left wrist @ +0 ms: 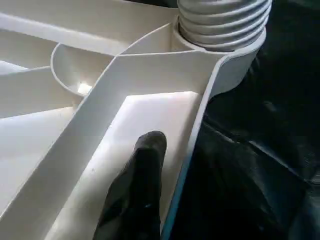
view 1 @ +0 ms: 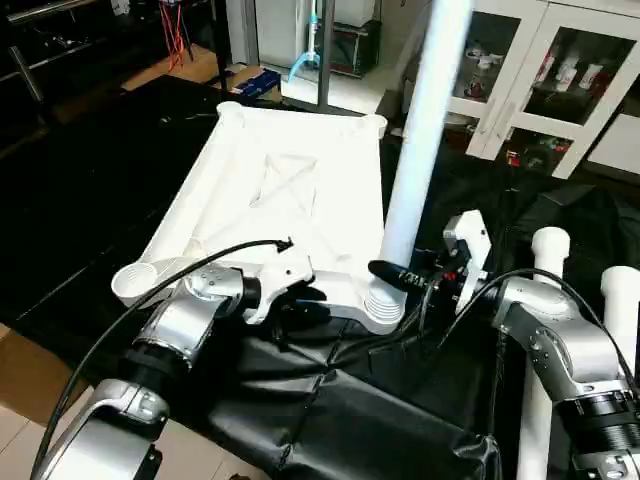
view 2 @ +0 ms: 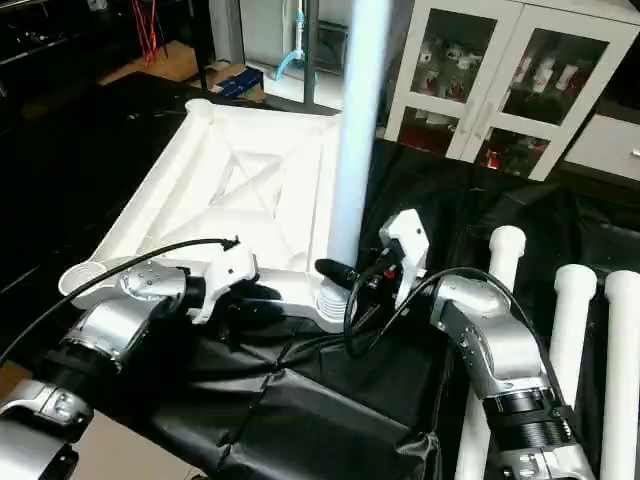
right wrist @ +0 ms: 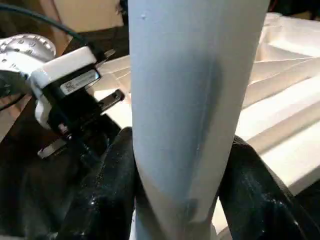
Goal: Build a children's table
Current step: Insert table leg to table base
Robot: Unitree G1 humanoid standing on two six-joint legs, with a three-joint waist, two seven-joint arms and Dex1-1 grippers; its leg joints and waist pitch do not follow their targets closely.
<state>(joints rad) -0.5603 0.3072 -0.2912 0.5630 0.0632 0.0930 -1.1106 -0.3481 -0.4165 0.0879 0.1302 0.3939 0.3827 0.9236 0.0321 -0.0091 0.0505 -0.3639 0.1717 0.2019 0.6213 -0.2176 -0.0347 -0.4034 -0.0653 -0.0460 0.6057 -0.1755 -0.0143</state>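
The white tabletop (view 1: 290, 190) lies upside down on black cloth, its X-braced ribs facing up. A white tube leg (view 1: 420, 130) stands upright in the near right corner socket (view 1: 383, 308), its ridged end (left wrist: 222, 25) seated in the socket. My right gripper (view 1: 400, 275) is shut on the leg's lower part, with a black finger (right wrist: 112, 190) on each side of the tube. My left gripper (view 1: 300, 305) is at the tabletop's near rim, left of that socket. One of its fingers (left wrist: 142, 190) lies inside the rim; the other is hidden.
Spare white legs (view 2: 495, 300) (view 2: 570, 330) (view 2: 620, 380) lie side by side on the cloth to the right. A white glass-door cabinet (view 1: 560, 80) stands behind on the right, and a metal post (view 1: 325, 50) behind the tabletop. Cardboard (view 1: 20, 380) shows at the near left.
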